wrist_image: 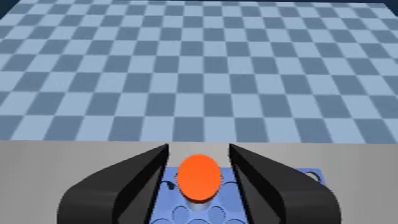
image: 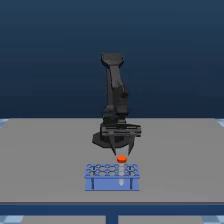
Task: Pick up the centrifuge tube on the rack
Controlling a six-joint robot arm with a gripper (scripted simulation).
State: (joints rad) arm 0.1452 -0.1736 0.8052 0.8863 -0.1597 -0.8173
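Black jaws are standing apart, one on each side of the orange-red cap of the one centrifuge tube, not visibly pressing it. That gripper is hanging just over the single light-blue rack, where the tube is sitting upright, on the grey bench

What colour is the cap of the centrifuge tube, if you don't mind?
Orange-red; the centrifuge tube cap shows best in the wrist view, between the gripper fingers.
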